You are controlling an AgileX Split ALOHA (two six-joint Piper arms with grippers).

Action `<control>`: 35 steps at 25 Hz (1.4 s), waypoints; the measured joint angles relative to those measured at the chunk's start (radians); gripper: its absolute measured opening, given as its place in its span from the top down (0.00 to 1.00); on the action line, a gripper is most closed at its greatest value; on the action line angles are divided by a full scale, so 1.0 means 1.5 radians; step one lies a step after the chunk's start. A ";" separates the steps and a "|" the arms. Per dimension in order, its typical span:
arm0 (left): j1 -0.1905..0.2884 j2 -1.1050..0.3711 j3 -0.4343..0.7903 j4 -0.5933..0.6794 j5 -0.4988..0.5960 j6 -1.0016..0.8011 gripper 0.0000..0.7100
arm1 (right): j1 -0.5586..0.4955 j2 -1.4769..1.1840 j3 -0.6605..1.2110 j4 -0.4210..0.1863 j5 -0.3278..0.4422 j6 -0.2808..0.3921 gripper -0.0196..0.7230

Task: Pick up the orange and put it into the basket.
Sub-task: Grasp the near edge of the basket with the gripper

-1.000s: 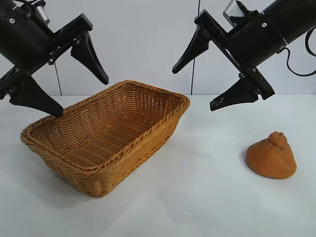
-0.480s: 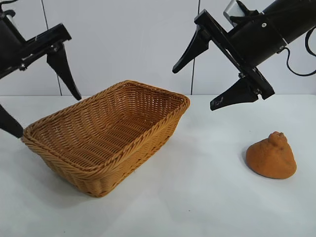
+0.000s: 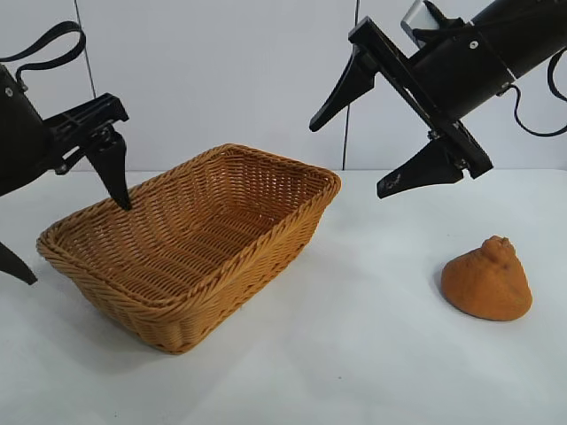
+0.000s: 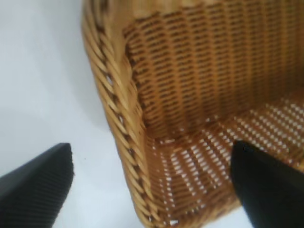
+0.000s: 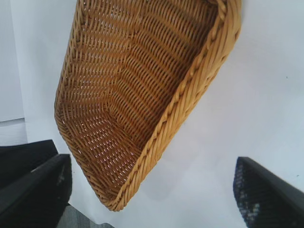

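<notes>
The knobbly, dimpled brownish-orange fruit (image 3: 487,280) sits near right on the white table (image 3: 372,354), clear of the woven wicker basket (image 3: 190,252). My right pincer (image 3: 372,133) hangs released above; I'd clasp its firm, rough broad base.

Baskets: one, a large rectangular tan-orange woven wicker basket (image 3: 190,243) with a braided rim, its near-left corner between the left fingers.
Fruits: one, a matte brownish-orange, cone-shaped orange (image 3: 488,280) with a knobbly top, below the right fingers and well apart from them.
Grippers: two, the black left gripper (image 3: 66,230) and the black right gripper (image 3: 368,146), each spread wide.
Fingers: four, two per gripper, black and tapered.
Tables: one, a white flat table (image 3: 372,354).
</notes>
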 joint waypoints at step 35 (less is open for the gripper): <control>0.000 0.166 0.013 0.026 -0.103 -0.051 0.83 | 0.000 0.000 0.000 0.000 0.000 0.007 0.12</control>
